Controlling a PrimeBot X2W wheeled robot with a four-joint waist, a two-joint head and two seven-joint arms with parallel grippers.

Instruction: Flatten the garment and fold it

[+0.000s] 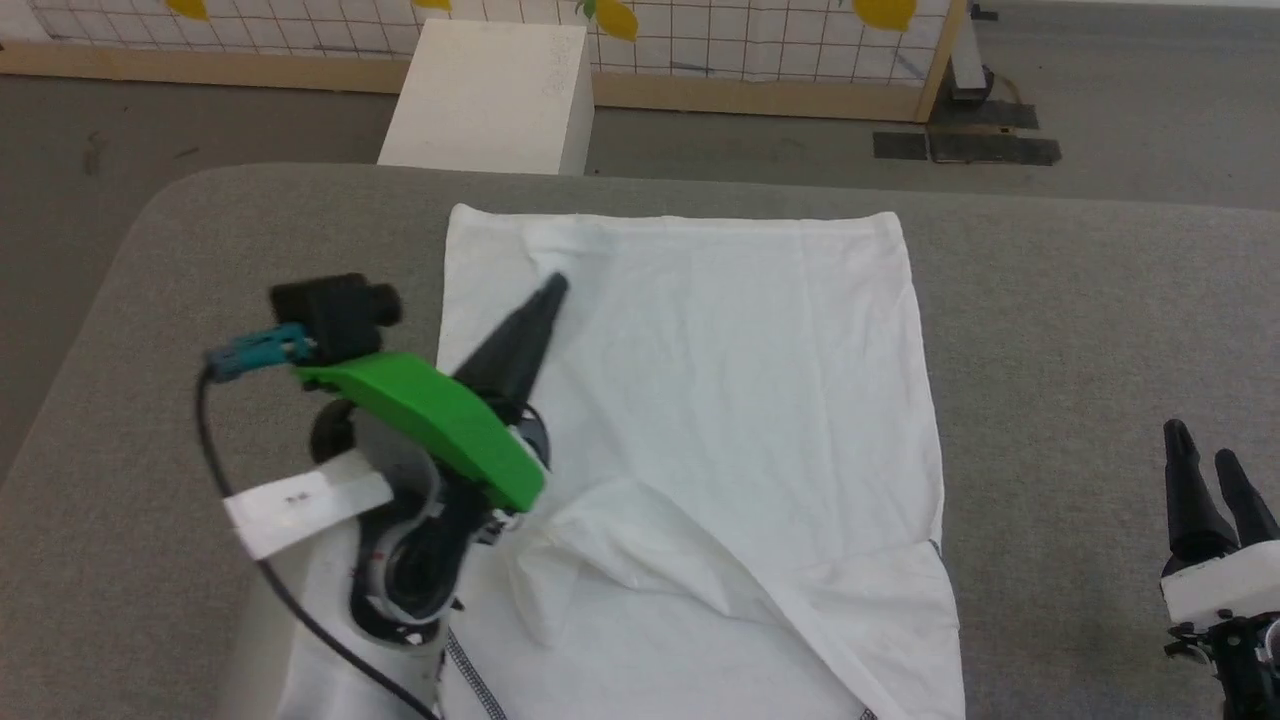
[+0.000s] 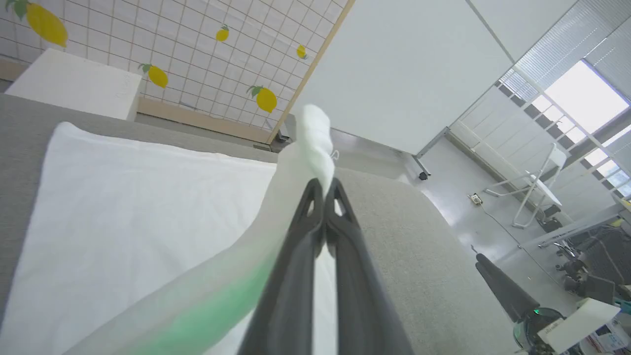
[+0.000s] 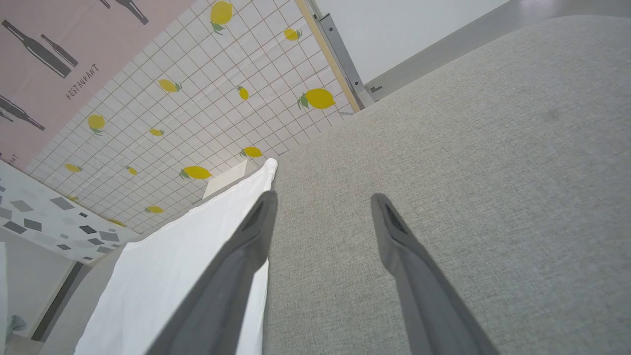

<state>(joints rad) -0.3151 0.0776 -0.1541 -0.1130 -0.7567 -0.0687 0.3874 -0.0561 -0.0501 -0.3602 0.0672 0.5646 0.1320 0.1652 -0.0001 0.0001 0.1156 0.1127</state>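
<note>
One pink panel (image 3: 98, 44) reads RESTAURANT beyond the garment (image 3: 172, 266).

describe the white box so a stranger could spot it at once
Start at the big grey table with the white garment spread on it. Just beyond its far edge, before the lemon-patterned wall, stands the white box. Unlike the soft garment, it is a solid block with sharp corners.

You've got a grey upholstered table (image 1: 1100, 320), a white box (image 1: 490, 100) at 11 o'clock, a lemon-grid panel (image 1: 760, 45) at 12, grey floor (image 1: 1150, 90). In the left wrist view, a bright window (image 2: 584, 96) at 2.
</note>
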